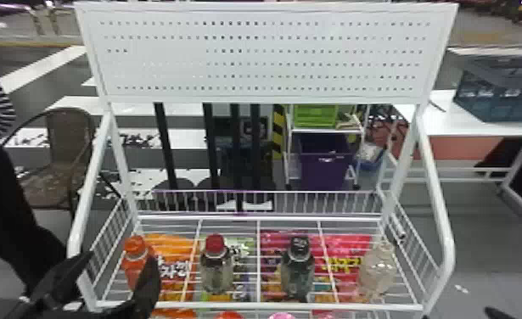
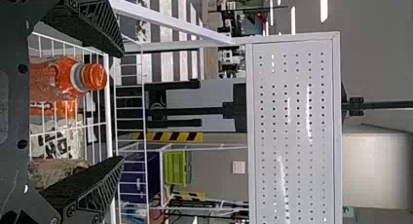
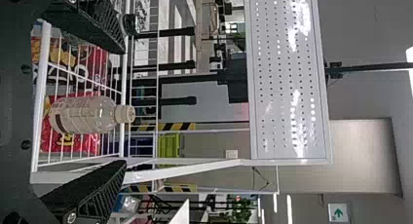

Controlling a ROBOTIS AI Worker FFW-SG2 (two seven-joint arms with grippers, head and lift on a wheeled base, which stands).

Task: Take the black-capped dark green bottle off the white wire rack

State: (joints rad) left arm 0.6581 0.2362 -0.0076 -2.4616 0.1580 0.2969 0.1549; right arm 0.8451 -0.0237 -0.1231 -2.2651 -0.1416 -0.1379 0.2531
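Because no bottle is pinched by it, the left gripper (image 2: pixel 122 106) can be judged as merely waiting at the left near corner of the white wire rack (image 1: pixel 259 305), its jaws spread wide. Beyond that gap an orange-capped bottle (image 1: pixel 131 264) is stood upright at the rack's left end; it is not wanted for this task. Under the wires, an orange snack packet (image 1: pixel 175 242) is seen lying flat. Next to the right, a red-capped bottle (image 1: pixel 217 275) is set apart from its neighbours, by which room is probably left for fingers on either side.

Right of centre, the black-capped dark green bottle (image 1: pixel 298 273) is still to be taken: it is borne upright on the wires, held by neither gripper. Its base is kept level by the close-set wires, though it might be tipped if its shoulder were nudged. Farther right, a clear bottle with a pale cap (image 3: pixel 87 116) is stood above a red snack packet (image 1: pixel 349 246).

By the right near end, the right gripper (image 3: pixel 124 107) is held with its jaws well apart, nothing pinched between them. As the target is placed nearer to it, this one is probably best suited, once shifted left and lined up with the bottle's body.
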